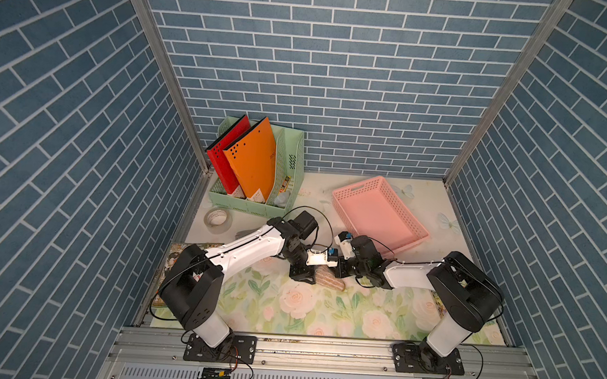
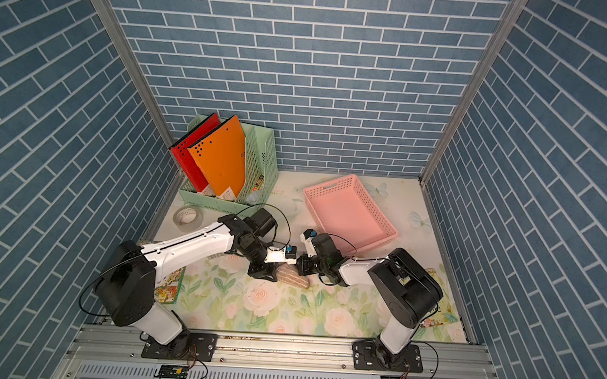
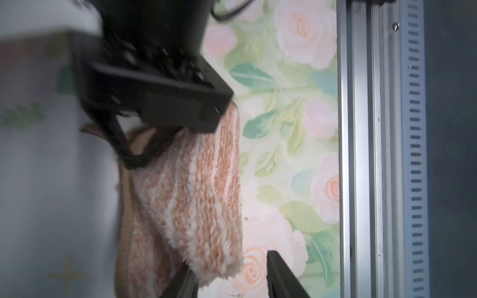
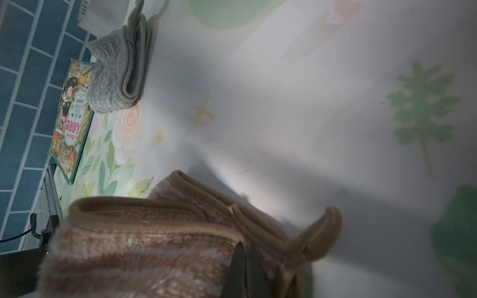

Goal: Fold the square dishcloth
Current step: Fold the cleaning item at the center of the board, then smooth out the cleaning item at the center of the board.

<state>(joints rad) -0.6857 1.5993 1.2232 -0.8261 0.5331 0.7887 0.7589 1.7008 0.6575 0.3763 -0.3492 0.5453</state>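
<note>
Pinching the cloth (image 4: 144, 247) by its brown hem in the right gripper (image 4: 246, 260), jaws pressed together on the doubled edge, with the thick striped bundle stretching away from those fingers toward the left gripper (image 3: 228, 258), low over the mat (image 3: 284, 144) or on it, hard telling which. Holding the left gripper spread around the bundle's fluffy far end, one finger against or under it, the other clear, clamping nothing. Risking, by this look, a lopsided fold: pulling from the one pinch alone probably dragging the whole bundle instead of laying a layer over. Risking too a shallow bite sliding off the rounded hem, and layers springing apart on release. Working nearly tip to tip, so possibly knocking jaws together if closing off line. Leaving the grey cloth (image 4: 116, 64) and book (image 4: 72, 121) well beyond the right gripper, untroubled.
</note>
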